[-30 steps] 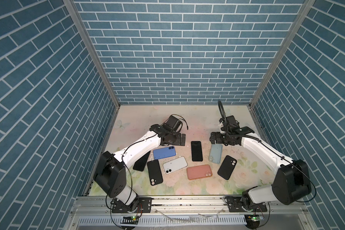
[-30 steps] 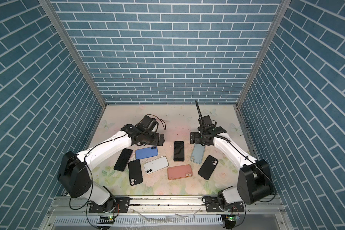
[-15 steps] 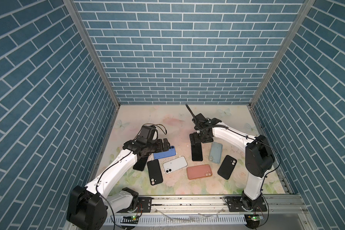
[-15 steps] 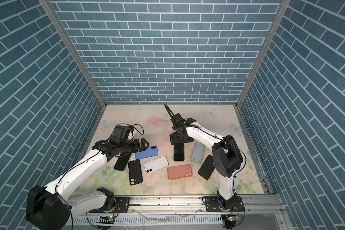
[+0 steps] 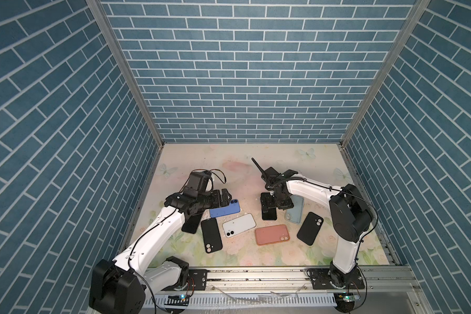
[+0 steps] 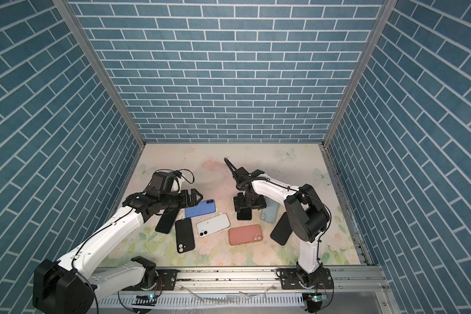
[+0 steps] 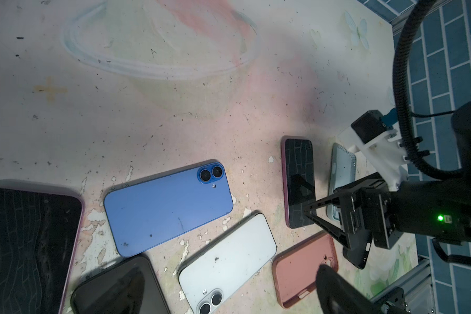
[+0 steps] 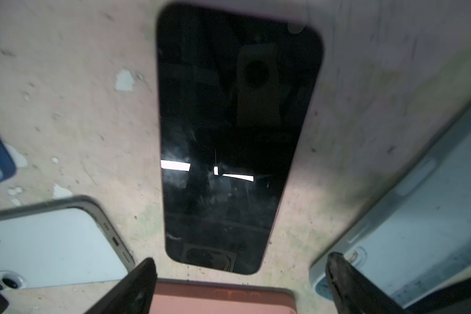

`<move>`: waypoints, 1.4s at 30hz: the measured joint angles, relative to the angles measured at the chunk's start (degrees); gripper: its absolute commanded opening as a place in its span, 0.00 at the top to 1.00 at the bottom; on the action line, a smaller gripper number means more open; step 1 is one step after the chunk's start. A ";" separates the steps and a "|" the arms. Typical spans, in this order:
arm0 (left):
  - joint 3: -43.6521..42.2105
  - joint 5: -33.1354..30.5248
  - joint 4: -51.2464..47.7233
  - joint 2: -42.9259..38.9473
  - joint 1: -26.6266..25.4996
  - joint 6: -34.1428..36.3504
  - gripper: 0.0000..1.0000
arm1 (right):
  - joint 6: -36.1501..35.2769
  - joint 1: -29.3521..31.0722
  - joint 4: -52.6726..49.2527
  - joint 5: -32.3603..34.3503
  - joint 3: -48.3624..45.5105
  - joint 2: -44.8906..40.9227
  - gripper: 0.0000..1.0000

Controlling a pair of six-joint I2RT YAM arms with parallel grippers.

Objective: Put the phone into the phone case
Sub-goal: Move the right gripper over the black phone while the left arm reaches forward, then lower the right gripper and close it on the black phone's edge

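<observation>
A black-screened phone [image 5: 269,213] [image 6: 244,214] [image 8: 237,136] lies face up mid-table. My right gripper [image 5: 275,202] [image 6: 249,204] [image 8: 239,288] hovers open just above its far half, empty, with its fingers [image 8: 136,288] spread wider than the phone. A salmon case [image 5: 272,234] [image 8: 223,297] lies just in front and a light blue case [image 5: 295,210] [image 8: 419,217] to the right. My left gripper [image 5: 225,197] [image 6: 192,198] [image 7: 233,299] is open and empty at the camera end of a blue phone [image 5: 225,208] [image 7: 169,206].
A white phone [image 5: 239,225] [image 7: 229,261] lies back up between the blue phone and the salmon case. Two black cases [image 5: 211,235] [image 5: 310,228] lie near the front. Another face-up phone [image 5: 191,227] sits partly under the left arm. Blue brick walls enclose the table.
My right gripper has moved left, from above the light blue case to over the black-screened phone. The left gripper has shifted slightly left and nearer. No phone or case has moved.
</observation>
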 measured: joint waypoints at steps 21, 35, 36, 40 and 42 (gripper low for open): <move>0.00 -1.05 0.42 0.37 0.66 0.11 0.00 | 1.18 5.73 -1.11 6.08 6.62 4.79 0.02; 0.00 -1.16 1.99 1.70 0.74 0.04 0.01 | -0.79 6.45 -2.19 10.38 3.56 5.97 0.01; 0.00 -1.16 2.10 1.86 0.74 0.02 0.01 | -1.03 6.45 -2.16 10.49 3.28 6.14 0.02; 0.00 -1.16 2.19 2.36 0.74 -0.15 0.00 | -2.43 6.40 -1.95 10.82 3.26 6.14 0.01; 0.00 -1.14 2.32 2.80 0.74 -0.24 0.01 | -3.23 6.21 -1.73 10.97 3.15 6.12 0.01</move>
